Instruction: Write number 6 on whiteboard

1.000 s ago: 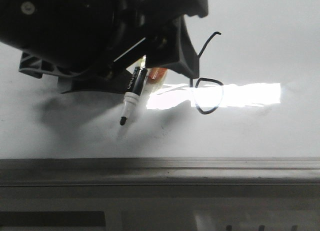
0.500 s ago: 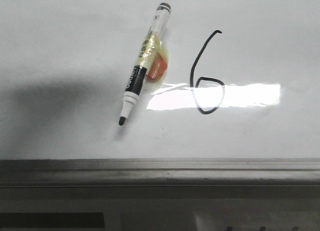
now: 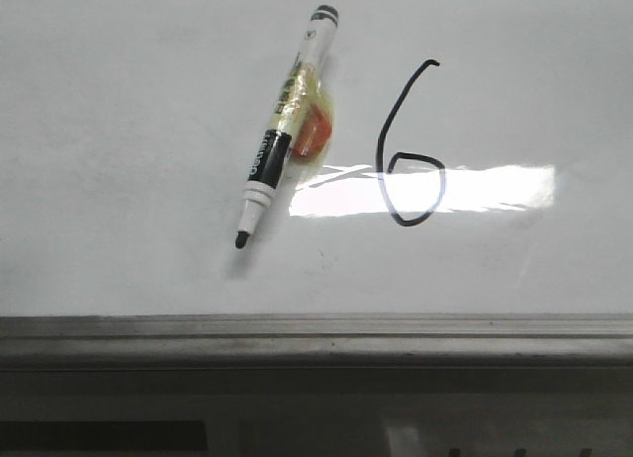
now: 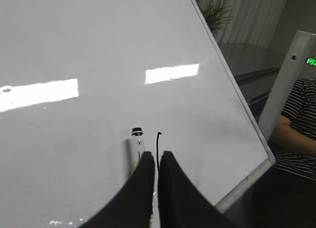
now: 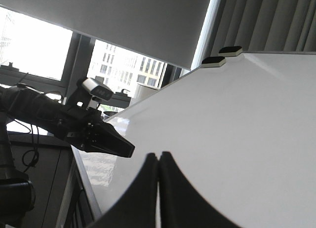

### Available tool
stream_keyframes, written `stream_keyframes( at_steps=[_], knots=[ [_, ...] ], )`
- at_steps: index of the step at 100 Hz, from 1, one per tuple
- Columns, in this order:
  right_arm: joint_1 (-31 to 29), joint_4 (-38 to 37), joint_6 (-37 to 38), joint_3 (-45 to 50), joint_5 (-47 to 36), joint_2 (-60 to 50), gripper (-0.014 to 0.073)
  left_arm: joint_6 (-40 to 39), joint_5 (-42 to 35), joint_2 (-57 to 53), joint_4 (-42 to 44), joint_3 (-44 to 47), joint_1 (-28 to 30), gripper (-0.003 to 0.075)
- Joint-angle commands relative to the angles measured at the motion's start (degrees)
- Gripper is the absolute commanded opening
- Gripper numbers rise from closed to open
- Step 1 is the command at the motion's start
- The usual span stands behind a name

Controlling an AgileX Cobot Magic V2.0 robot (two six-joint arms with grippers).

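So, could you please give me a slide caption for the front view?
Uncapped marker lying on the whiteboard beside a finished hand-drawn number 6.

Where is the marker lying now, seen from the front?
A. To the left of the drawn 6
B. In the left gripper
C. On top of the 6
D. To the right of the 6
A: the marker lies loose on the whiteboard, left of the number 6.

Black number 6 (image 3: pixel 409 150) — on whiteboard (image 3: pixel 129 101)

number 6 (image 4: pixel 157 151) loop hidden behind left tool (image 4: pixel 154 161); whiteboard (image 3: pixel 119 101) cropped
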Motion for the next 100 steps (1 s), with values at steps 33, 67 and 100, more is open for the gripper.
stream_keyframes(
  at_steps=[33,67,100],
  knots=[
    [-0.48,0.10,0.92,0.80,-0.68,0.44,-0.0064,0.37,8.43,-3.71,-1.31,1.94,-0.66,-0.0020],
    [-0.48,0.10,0.92,0.80,-0.78,0.44,-0.0064,0.37,8.43,-3.71,-1.31,1.94,-0.66,-0.0020],
    [-0.48,0.10,0.92,0.80,-0.78,0.44,-0.0064,0.58,-0.57,-3.71,6.51,2.82,-0.12,-0.0020]
  ],
)
